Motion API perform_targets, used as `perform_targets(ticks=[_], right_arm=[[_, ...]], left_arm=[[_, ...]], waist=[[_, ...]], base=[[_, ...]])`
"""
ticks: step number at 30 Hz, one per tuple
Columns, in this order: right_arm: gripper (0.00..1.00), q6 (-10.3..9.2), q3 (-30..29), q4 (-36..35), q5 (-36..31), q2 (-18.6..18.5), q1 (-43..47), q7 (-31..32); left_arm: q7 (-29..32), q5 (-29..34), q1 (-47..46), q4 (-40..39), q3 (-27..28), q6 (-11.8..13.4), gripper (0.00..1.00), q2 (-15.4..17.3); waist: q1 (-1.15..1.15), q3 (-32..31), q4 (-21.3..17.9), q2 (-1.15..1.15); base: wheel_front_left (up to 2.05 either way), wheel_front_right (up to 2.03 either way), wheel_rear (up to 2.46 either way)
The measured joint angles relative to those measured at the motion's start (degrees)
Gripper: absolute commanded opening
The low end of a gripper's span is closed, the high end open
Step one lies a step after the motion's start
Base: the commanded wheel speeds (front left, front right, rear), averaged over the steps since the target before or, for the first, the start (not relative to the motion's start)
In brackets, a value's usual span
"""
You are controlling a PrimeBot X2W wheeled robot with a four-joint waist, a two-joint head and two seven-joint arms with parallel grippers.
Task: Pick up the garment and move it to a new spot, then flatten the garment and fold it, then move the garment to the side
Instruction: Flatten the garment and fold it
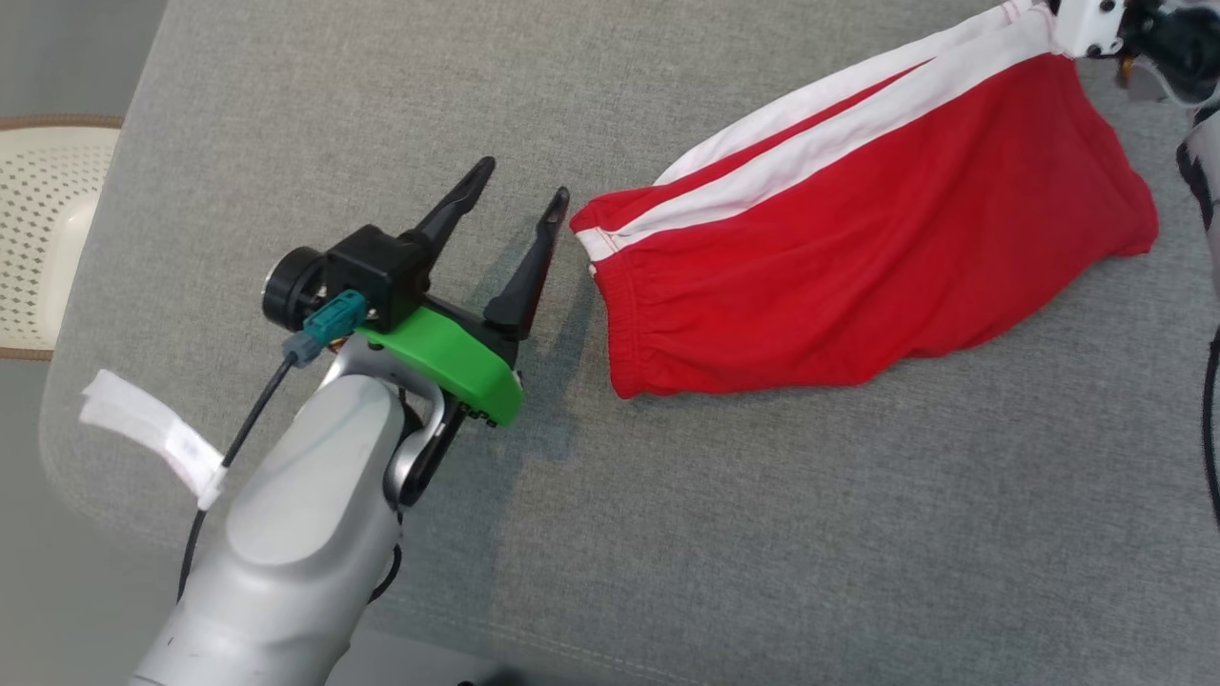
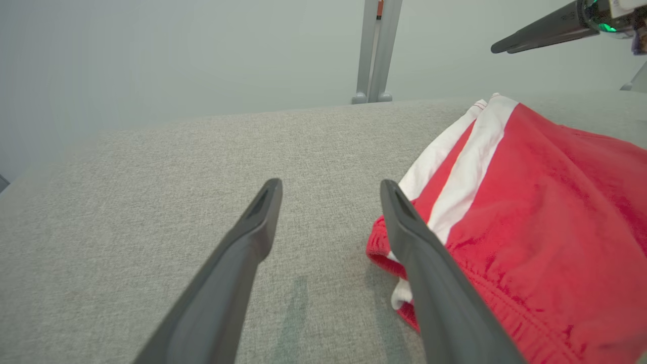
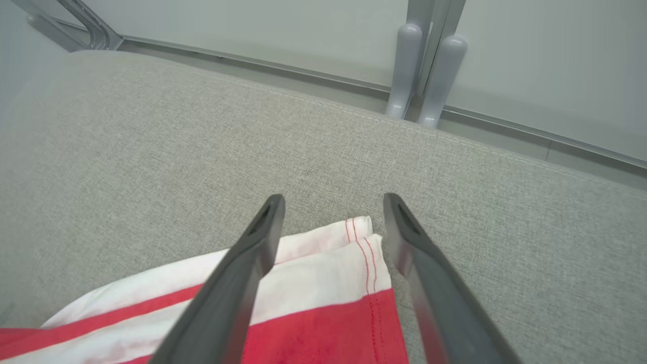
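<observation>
left gripper (image 1: 524, 179) spread, empty | right gripper (image 3: 333, 198) spread, empty | rumpled red shorts (image 1: 858, 257), white-striped, between them | grey woven cushion (image 1: 762, 534)

Grey woven upholstery (image 1: 762, 534) spreads wide, a cream perforated seat (image 1: 43, 229) beside it, twin grey posts (image 3: 427, 71) beyond.

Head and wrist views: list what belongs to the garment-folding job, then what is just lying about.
For the job: red garment with white stripes, lying on the grey cushion; left gripper, open beside its waistband; right gripper, open over its white hem.

Just lying about: pale perforated object off the cushion's left edge; white tag on the left arm's cable; grey posts behind the cushion.
</observation>
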Motion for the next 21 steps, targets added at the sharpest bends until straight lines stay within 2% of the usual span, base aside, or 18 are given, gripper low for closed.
perform_targets(ticks=[5,8,16,21], right_arm=[[1.00,0.00,3.92,-4.86,7.92,-0.26,6.05,-10.50],[1.00,-0.03,4.77,-8.20,12.91,-0.77,9.88,-18.41],[1.00,0.03,10.71,-16.70,16.59,-1.87,21.65,-36.62],[1.00,0.00,12.14,-17.78,14.33,-1.93,29.48,-45.64]], left_arm=[[0.00,1.85,3.62,-1.54,6.97,0.18,1.00,0.54],[-0.01,2.49,6.41,-3.96,12.23,1.25,1.00,-0.12],[-0.01,6.13,14.62,-8.87,19.69,1.31,1.00,-2.61],[0.00,8.37,20.02,-11.38,23.04,0.86,1.00,-4.54]], waist=[[0.00,-3.05,-1.84,0.00],[0.00,-5.29,-3.22,0.00],[0.00,-11.13,-6.92,0.00],[-0.01,-14.67,-9.61,0.00]], base=[[0.00,0.00,0.00],[0.00,0.00,0.00],[0.00,0.00,0.00],[0.00,0.00,0.00]])
